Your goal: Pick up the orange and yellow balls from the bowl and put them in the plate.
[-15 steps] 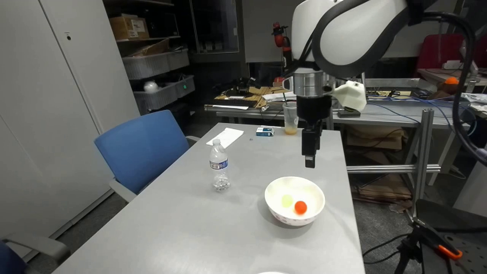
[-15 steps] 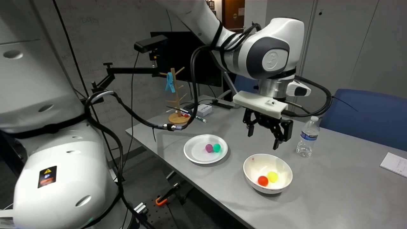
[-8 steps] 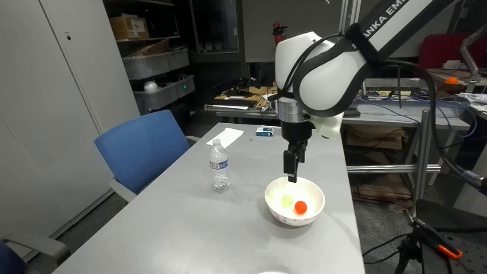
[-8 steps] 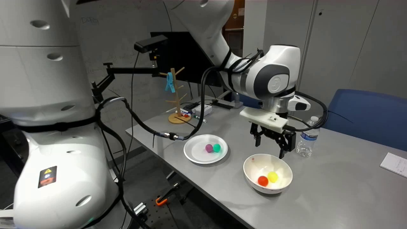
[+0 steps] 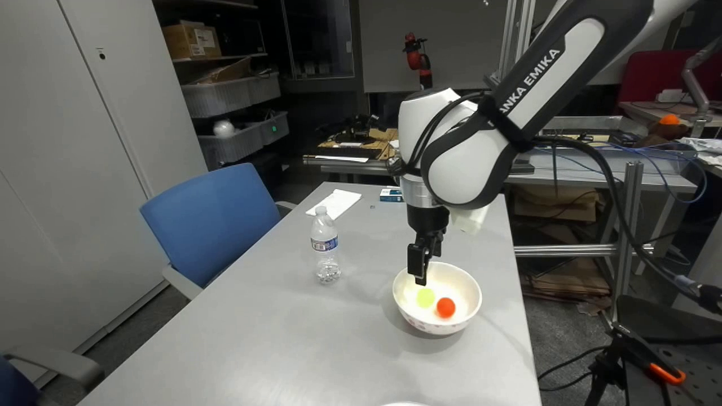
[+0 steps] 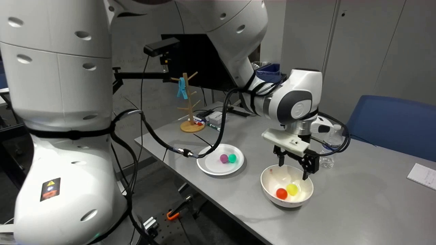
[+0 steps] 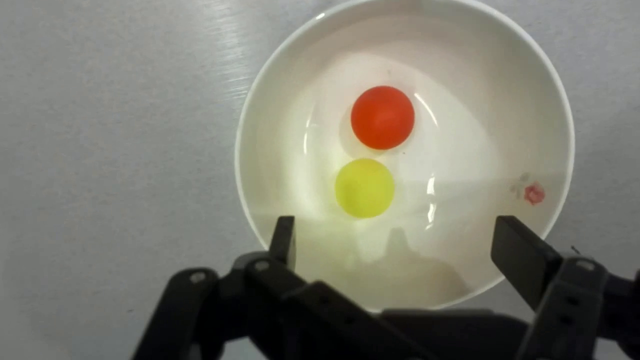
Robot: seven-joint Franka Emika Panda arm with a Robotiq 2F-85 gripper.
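as the arm is dropping toward the bowl, wide-spread jaws are gripping nothing; yellow ball and orange ball are lying inside, pickup probably nearing.

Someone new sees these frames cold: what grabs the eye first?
Probably the orange ball and yellow ball, vivid inside the white bowl. Next, the bulky white arm in both exterior views, its open gripper over that bowl. Then, in an exterior view, the plate, where a purple ball and green ball sit side by side.
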